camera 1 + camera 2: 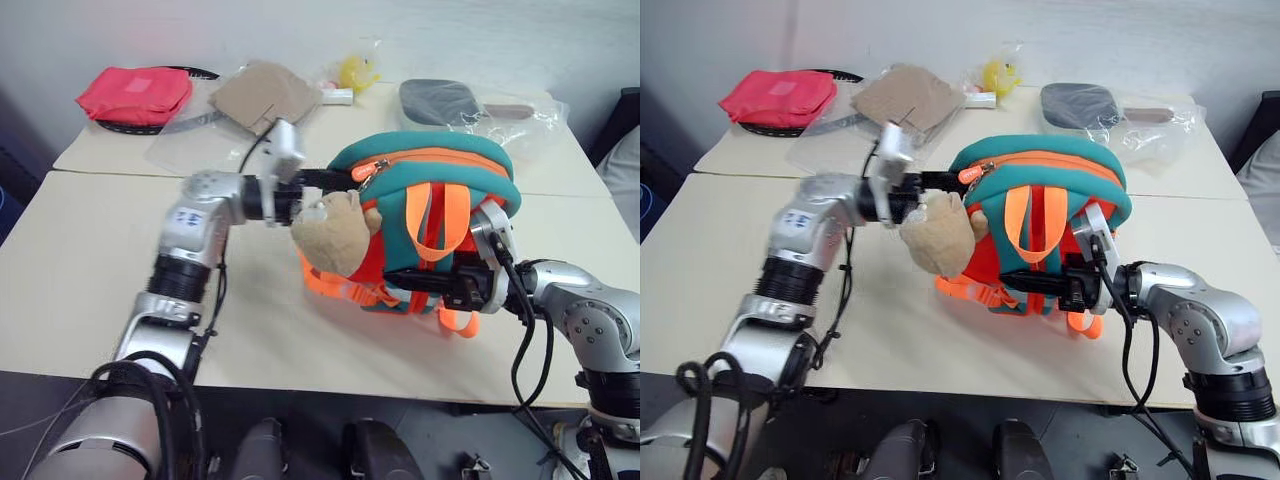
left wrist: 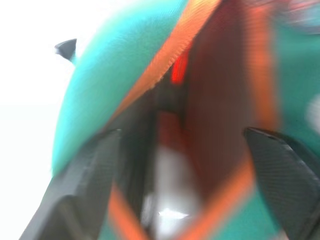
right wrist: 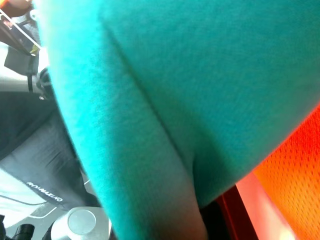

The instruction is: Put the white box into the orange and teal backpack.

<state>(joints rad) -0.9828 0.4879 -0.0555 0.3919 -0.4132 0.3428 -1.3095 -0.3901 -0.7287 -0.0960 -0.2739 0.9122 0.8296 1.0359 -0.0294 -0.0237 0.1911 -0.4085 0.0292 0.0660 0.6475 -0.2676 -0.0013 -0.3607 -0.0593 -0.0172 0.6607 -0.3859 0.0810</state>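
We see the orange and teal backpack (image 1: 430,215) upright mid-table, zipper mouth gaping at the top; the left wrist view looks into that gap at a dark reddish lining with a pale shape low inside, which may be the white box (image 2: 167,200), but we can't confirm it. Left gripper (image 1: 335,180) sits at the zipper opening, fingers (image 2: 280,170) spread wide, holding nothing. Right gripper (image 1: 425,280) is pinched narrow on the bag's lower front among the orange straps. Fabric is soft, padded; a tan plush animal (image 1: 335,235) hangs off the side. Behind: red-pink pouch (image 1: 135,95), brown card in plastic (image 1: 262,97), grey pan-like thing.
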